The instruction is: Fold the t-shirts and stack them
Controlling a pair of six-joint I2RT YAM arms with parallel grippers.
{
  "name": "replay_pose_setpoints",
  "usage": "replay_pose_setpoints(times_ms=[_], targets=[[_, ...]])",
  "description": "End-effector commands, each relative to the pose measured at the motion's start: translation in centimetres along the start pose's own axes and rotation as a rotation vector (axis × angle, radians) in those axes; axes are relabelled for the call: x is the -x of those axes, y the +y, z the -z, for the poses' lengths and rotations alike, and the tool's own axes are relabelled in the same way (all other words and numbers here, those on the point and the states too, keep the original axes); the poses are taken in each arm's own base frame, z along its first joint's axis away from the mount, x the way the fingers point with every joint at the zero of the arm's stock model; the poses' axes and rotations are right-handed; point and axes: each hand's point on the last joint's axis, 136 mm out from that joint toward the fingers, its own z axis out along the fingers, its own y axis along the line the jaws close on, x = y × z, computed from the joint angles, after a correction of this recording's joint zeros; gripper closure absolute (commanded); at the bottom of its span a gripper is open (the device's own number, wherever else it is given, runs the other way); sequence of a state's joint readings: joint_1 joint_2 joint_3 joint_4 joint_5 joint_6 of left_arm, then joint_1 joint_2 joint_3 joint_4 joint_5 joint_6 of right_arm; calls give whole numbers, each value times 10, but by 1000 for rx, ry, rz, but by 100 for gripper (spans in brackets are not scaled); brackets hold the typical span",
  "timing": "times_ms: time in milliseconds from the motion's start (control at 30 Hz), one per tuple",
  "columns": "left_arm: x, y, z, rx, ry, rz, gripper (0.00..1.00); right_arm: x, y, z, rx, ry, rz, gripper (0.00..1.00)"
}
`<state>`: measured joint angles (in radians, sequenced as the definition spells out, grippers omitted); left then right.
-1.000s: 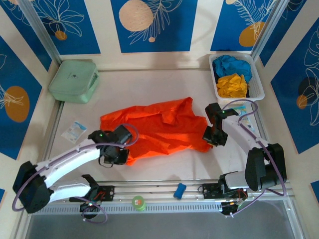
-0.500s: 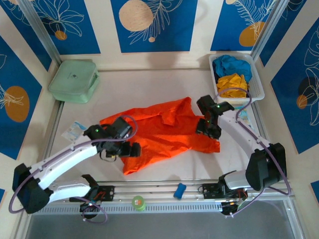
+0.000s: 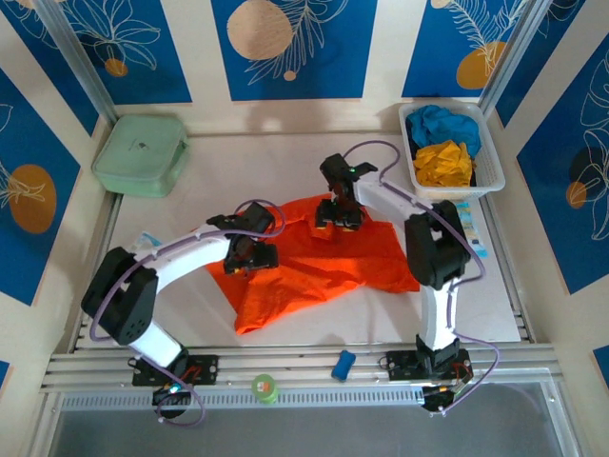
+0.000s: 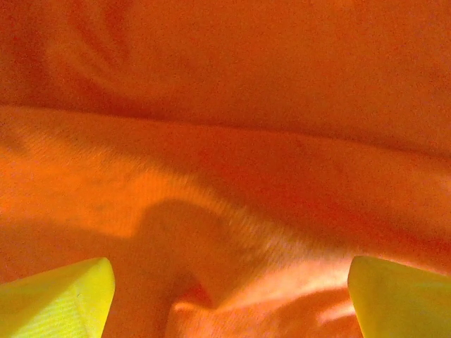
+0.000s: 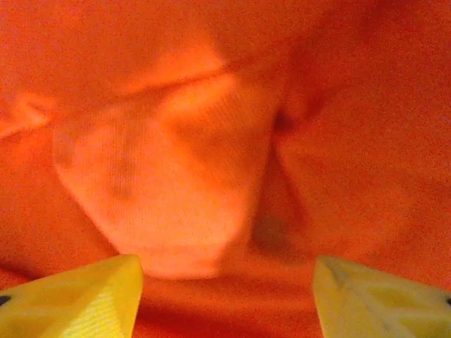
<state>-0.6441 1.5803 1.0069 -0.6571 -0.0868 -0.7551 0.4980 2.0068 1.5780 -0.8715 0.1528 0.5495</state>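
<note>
An orange t-shirt (image 3: 324, 271) lies crumpled and partly doubled over in the middle of the table. My left gripper (image 3: 252, 257) hovers over its left part, jaws wide open, with only orange cloth (image 4: 225, 176) between the yellow fingertips (image 4: 67, 299). My right gripper (image 3: 338, 219) is over the shirt's back edge, also open and holding nothing. Just beyond its fingertips (image 5: 77, 296) a turned-over flap of fabric (image 5: 162, 176) sticks up. A blue t-shirt (image 3: 440, 124) and a yellow t-shirt (image 3: 443, 162) lie bunched in the white basket (image 3: 494, 152).
The basket stands at the back right. A pale green case (image 3: 140, 152) sits at the back left. Small packets lie at the left (image 3: 145, 244) and right (image 3: 473, 227) of the shirt. A blue object (image 3: 343, 364) and a green roll (image 3: 265, 387) rest on the front rail.
Both grippers opened and let go of the orange shirt's front corners. They then moved back and inward over the shirt, which lies about as wide as before.
</note>
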Motion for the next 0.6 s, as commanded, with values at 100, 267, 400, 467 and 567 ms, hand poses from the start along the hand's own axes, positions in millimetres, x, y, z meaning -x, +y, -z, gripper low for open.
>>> replay_pose_setpoints(times_ms=[100,267,400,467,567], targets=[[3,5,-29,31,-11,31,20,0,18,-28,58,70,-5,50],[-8,9,-50,45,27,42,28,0,21,-38,75,91,-13,89],[-12,15,-61,78,43,31,41,12,26,-28,93,69,-9,100],[-13,18,-64,91,44,28,49,22,29,-17,104,46,-5,100],[-16,21,-68,95,45,30,58,45,33,6,130,-3,0,100]])
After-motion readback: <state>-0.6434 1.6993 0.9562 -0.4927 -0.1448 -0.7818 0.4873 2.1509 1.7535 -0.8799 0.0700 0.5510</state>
